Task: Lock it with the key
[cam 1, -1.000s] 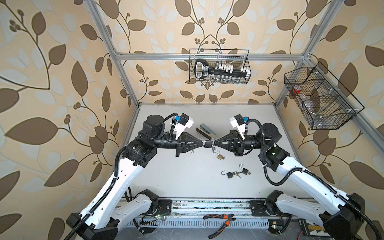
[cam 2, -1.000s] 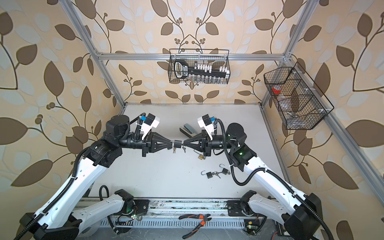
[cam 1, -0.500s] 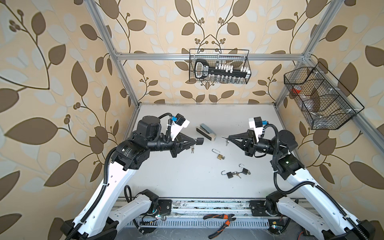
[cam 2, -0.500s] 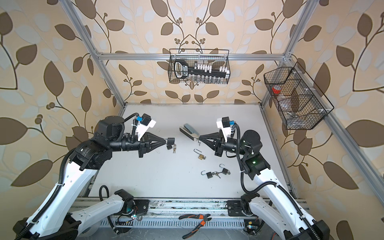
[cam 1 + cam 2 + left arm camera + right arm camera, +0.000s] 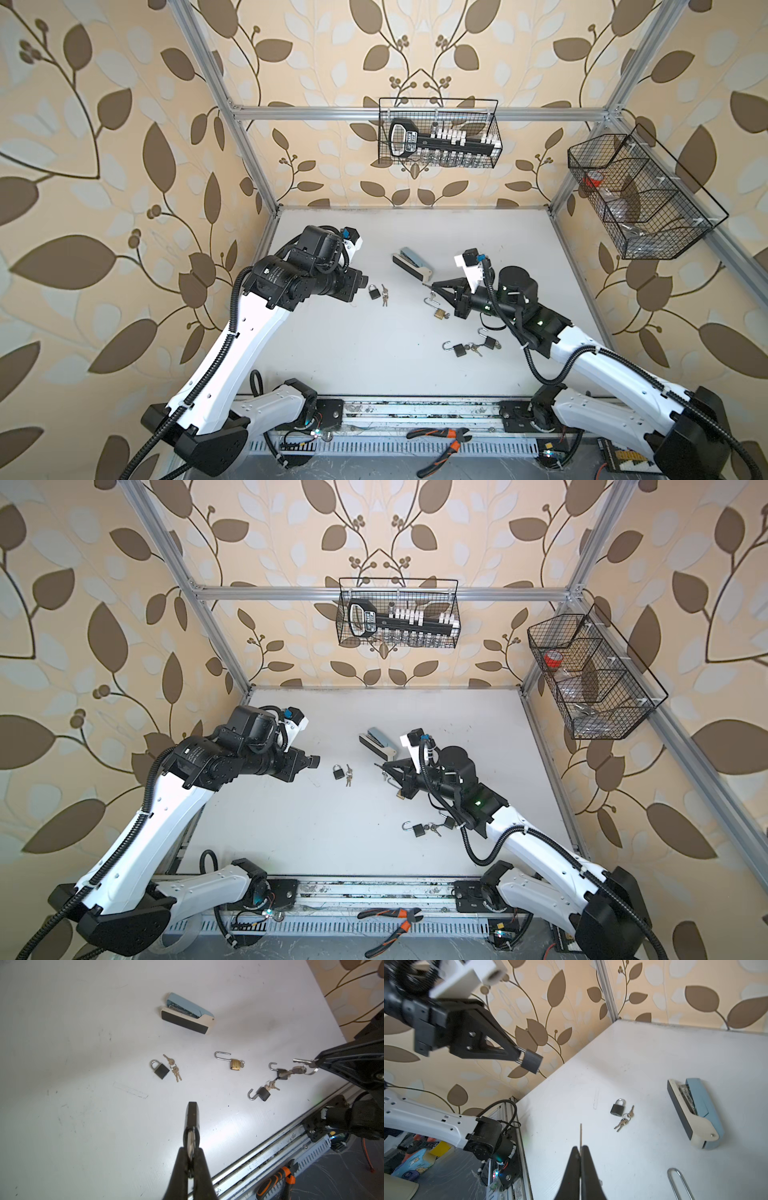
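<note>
Holding a black padlock [image 5: 192,1114] and a key [image 5: 302,1061] well apart above the surface [image 5: 332,353]
The left pincer [image 5: 190,1150] is clamped on the padlock's shackle, the right pincer [image 5: 580,1150] on the key. The right wrist view shows the key only edge-on as a thin blade; the left wrist view shows its flat side and spare keys [image 5: 296,1069] dangling from its ring

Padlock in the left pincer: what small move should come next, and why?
Probably lower the padlock to the table. The left pincer grips its shackle, the right pincer holds the key, and they have just drawn apart, so the keying looks done.
</note>
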You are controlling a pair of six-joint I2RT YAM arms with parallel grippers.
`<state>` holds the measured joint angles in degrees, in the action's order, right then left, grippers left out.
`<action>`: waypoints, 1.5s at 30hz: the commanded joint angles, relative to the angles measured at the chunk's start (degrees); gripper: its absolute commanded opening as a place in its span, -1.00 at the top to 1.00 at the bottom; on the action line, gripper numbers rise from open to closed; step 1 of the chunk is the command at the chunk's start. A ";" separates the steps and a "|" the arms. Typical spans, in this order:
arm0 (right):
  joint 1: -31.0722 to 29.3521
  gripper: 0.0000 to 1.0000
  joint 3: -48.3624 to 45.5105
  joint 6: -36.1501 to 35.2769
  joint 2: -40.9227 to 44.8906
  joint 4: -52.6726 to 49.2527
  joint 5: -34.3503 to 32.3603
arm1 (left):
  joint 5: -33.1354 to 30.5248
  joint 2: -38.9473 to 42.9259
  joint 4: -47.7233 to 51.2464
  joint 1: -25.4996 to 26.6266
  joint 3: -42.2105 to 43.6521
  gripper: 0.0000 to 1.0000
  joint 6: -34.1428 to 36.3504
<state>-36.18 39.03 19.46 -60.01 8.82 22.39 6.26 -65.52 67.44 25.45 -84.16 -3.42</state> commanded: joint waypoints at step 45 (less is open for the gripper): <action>-2.49 1.00 0.30 -6.63 -3.59 4.13 -15.43 | 13.26 -42.22 10.35 -20.09 -0.43 1.00 49.51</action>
<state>-38.37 39.09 14.66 -64.03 13.02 8.88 16.45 -107.09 76.03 6.24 -84.86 42.48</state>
